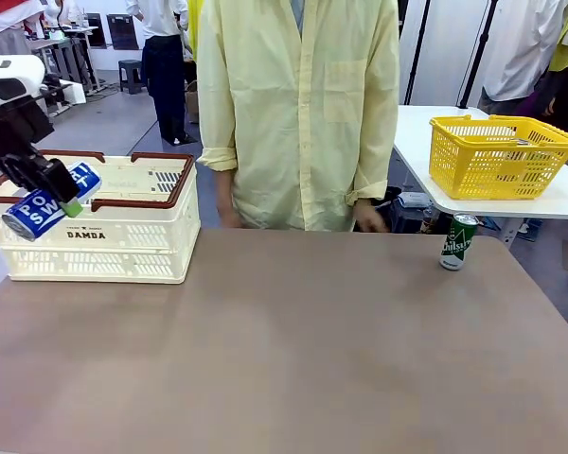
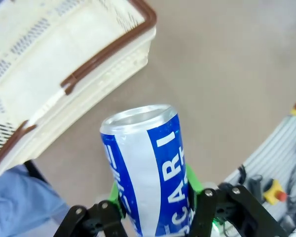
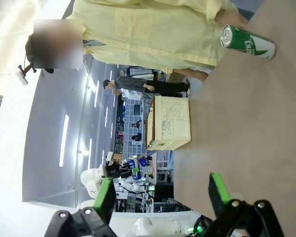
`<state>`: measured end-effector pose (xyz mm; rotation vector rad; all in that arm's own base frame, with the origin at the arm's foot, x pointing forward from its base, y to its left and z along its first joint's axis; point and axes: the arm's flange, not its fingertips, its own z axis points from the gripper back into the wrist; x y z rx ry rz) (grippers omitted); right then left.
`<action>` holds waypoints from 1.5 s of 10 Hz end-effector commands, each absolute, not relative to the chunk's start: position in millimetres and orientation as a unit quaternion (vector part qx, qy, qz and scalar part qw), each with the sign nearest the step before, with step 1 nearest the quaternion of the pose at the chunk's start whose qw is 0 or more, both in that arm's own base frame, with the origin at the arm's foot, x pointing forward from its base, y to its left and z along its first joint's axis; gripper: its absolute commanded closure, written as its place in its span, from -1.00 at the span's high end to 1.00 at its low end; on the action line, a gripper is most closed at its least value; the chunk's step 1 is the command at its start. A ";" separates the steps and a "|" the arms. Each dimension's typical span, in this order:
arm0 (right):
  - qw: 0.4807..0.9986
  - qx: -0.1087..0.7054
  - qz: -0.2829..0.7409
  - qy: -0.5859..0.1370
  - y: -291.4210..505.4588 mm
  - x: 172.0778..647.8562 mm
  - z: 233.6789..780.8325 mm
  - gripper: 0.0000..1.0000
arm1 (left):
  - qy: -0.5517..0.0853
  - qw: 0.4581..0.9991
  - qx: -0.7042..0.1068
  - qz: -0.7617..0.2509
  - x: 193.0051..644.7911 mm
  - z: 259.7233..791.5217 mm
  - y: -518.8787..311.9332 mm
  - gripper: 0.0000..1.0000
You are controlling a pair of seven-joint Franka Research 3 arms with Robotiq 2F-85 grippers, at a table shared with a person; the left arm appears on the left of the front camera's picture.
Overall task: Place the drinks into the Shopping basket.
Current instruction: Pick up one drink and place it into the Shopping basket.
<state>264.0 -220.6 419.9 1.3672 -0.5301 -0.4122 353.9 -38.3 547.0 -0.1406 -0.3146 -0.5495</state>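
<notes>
**Blue can in the grip, at the basket's corner**

The left gripper [image 1: 64,200] is clenched on the blue can [image 1: 45,206], with a green pad pressed on either side of its body. The can lies tilted between the jaws. Its silver end points ahead of the fingertips, toward the table [image 1: 284,350] beside the basket [image 1: 123,236]. Seen from the front, can and jaws sit over the basket's near left corner at about rim height. Whether the can is already inside the rim I cannot tell.

By my reading the step in hand is carrying this can to the drop. The next move calls for bringing the jaws fully over the open basket, lowering, then letting go.

The can is slim, smooth metal with white lettering, so it may slip or roll. The basket is cream plastic, box-shaped, with slotted walls and dark brown handles along the rim.

A green can [image 1: 458,242] stands upright on the matte brown table near the far right edge. It is well ahead of the right gripper [image 3: 162,195], whose jaws are released and spread wide with nothing between them.
</notes>
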 end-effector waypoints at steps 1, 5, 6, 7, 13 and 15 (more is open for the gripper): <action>0.718 0.626 -0.192 -0.237 -221.3 264.2 425.4 1.00 | -0.149 0.937 -0.065 -0.308 349.5 553.2 -43.7 -1.00; 0.718 0.626 -0.192 -0.237 -221.3 264.2 425.4 1.00 | -0.107 0.986 -0.067 -0.113 427.6 593.5 -44.5 -1.00; 0.718 0.626 -0.192 -0.237 -221.3 264.2 425.4 1.00 | -0.114 0.990 -0.074 -0.039 481.9 610.6 -47.3 -1.00; 0.718 0.626 -0.192 -0.237 -221.3 264.2 425.4 1.00 | -0.127 0.989 -0.071 0.001 521.8 608.5 -47.7 -1.00; 0.718 0.626 -0.192 -0.237 -221.3 264.2 425.4 1.00 | -0.048 0.997 -0.064 0.002 624.1 513.5 -37.4 -1.00; 0.718 0.626 -0.192 -0.237 -221.3 264.2 425.4 1.00 | -0.053 0.997 -0.051 -0.004 606.5 474.4 -36.0 -1.00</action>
